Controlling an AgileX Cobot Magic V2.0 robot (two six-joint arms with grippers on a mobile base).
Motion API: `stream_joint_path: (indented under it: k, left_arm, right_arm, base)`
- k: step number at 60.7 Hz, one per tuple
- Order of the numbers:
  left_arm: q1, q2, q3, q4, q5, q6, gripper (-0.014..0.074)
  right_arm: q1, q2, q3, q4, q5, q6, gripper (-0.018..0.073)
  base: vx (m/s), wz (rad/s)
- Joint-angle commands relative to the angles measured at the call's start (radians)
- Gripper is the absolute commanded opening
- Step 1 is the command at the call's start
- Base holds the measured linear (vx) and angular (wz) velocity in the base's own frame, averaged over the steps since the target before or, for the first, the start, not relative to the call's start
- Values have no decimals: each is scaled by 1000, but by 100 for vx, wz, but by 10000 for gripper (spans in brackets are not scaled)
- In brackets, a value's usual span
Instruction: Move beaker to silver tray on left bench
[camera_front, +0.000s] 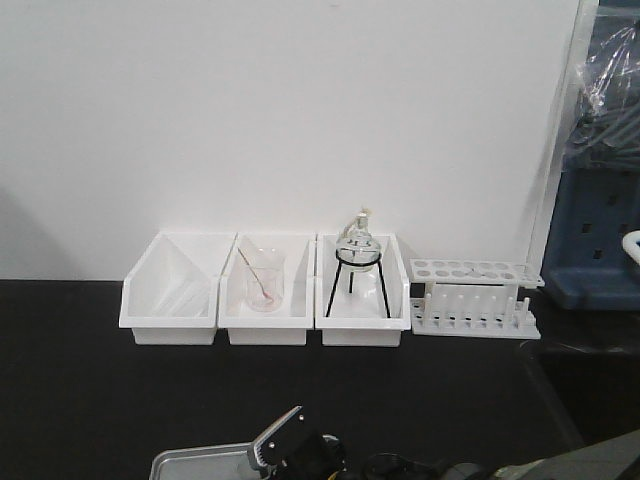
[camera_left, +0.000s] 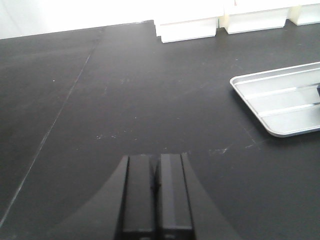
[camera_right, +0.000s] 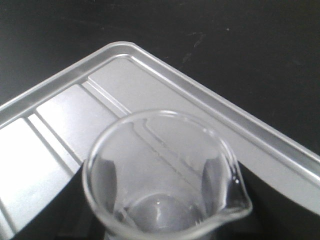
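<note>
The beaker (camera_right: 165, 175) is seen from above in the right wrist view, its round mouth and pouring spout filling the lower part of the frame, and it is positioned over the silver tray (camera_right: 60, 110), whose ribbed floor and raised rim are visible through and around the glass. Dark finger shapes are seen through the glass on both sides of the beaker's wall, so the beaker is taken to be clasped by the right gripper (camera_right: 160, 220); whether its base is resting on the tray floor cannot be told. In the front view only a corner of the silver tray (camera_front: 190, 462) is shown at the bottom edge, with the right arm's gripper body (camera_front: 290, 450) tilted just beside it, and the beaker itself cannot be made out there. The tray is laid on the left bench (camera_left: 150, 100), whose matte black top is seen bare around it. The left gripper (camera_left: 155, 195) is held low over the bench, well apart from the tray, with its two fingers pressed together and nothing between them. At the back of the bench three white bins (camera_front: 265, 290) are lined against the wall, one holding a beaker with a rod (camera_front: 263, 280), another a flask on a wire stand (camera_front: 358, 255), and a white test-tube rack (camera_front: 475, 297) is set beside them.
</note>
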Motion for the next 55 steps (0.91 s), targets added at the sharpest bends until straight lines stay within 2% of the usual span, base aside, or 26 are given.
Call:
stream_joint_path:
  k: [1, 9, 19, 32, 46, 55]
  left_arm:
    - [-5, -8, 20, -3, -74, -2, 1]
    - [-5, -8, 20, -3, -74, -2, 1]
    - [-5, -8, 20, -3, -74, -2, 1]
    - [-5, -8, 20, -3, -74, -2, 1]
    - [-5, -8, 20, -3, -74, -2, 1]
    - [-5, -8, 20, -3, -74, -2, 1]
  right_arm:
    - [-2, -48, -24, 14, -58, -9, 393]
    - [-2, -48, -24, 14, -105, -9, 562]
    - [-2, -67, -24, 14, -137, -9, 647]
    - [-3, -160, -24, 14, -115, -10, 617]
    - [-2, -361, -23, 10, -87, -7, 536]
    - [-2, -544, -12, 7, 59, 1, 429]
  base:
    - [0, 0]
    - [0, 0]
    - [0, 0]
    - [0, 0]
    - [0, 0]
    - [0, 0]
